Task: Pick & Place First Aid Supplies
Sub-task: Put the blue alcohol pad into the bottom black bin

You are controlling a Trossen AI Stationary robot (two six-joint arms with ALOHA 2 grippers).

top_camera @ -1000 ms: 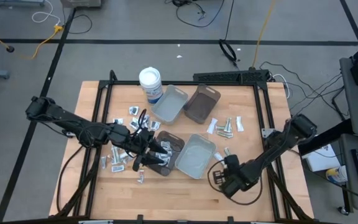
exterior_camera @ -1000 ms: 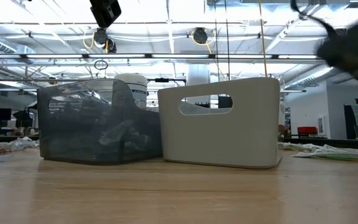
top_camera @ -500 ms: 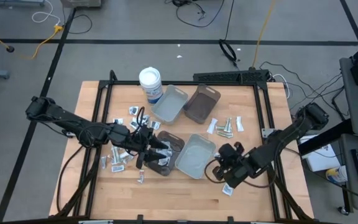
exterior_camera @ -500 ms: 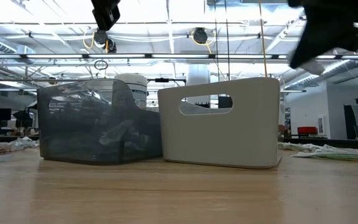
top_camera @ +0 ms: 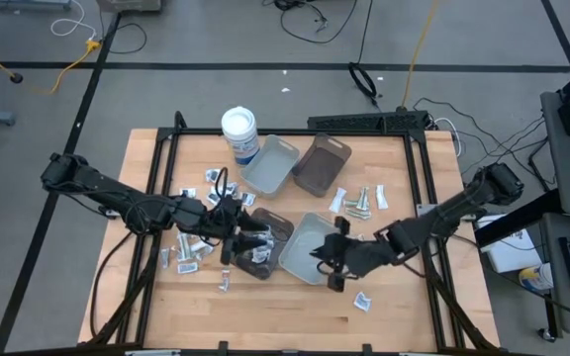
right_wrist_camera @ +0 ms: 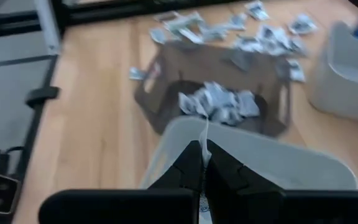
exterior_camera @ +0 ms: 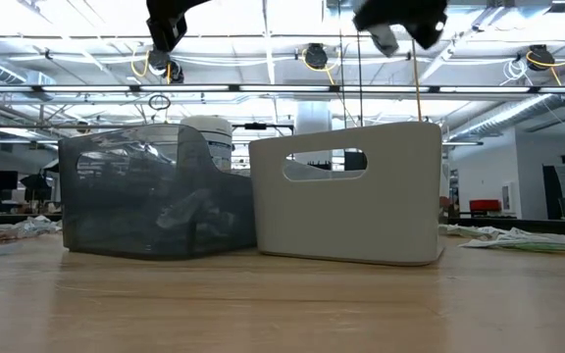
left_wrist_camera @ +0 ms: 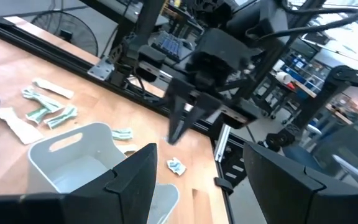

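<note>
First aid supplies lie scattered as small white packets [top_camera: 191, 252] on the table's left part. More of them [top_camera: 359, 201] lie right of centre, and one packet [top_camera: 362, 302] lies near the front edge. A brown tray [top_camera: 265, 242] holds a heap of packets [right_wrist_camera: 219, 102]. Beside it stands a grey tray [top_camera: 310, 247]. My right gripper [top_camera: 330, 259] hangs above this grey tray's near right corner, shut on a thin white packet [right_wrist_camera: 202, 127]. My left gripper [top_camera: 240, 237] hovers open over the brown tray, with nothing between its fingers [left_wrist_camera: 129, 186]. My right gripper pinches the thin white packet [right_wrist_camera: 202, 140] between its two shut fingers. The packet shows edge-on and sticks out past the fingertips. The fingers slant downward from the table's right side. The packet is lifted clear, above the grey tray's rim [right_wrist_camera: 247, 149].
A white round tub [top_camera: 239, 133] stands at the far left of the tray group. A second grey tray [top_camera: 270, 163] and a second brown tray [top_camera: 322, 163] stand at the far middle. Bare wood lies along the near edge.
My right gripper has risen from the table near the front right and gone toward the table's left, to the grey tray, rolling its wrist on the way. It has stayed shut. One packet lies on the table where the gripper was.
</note>
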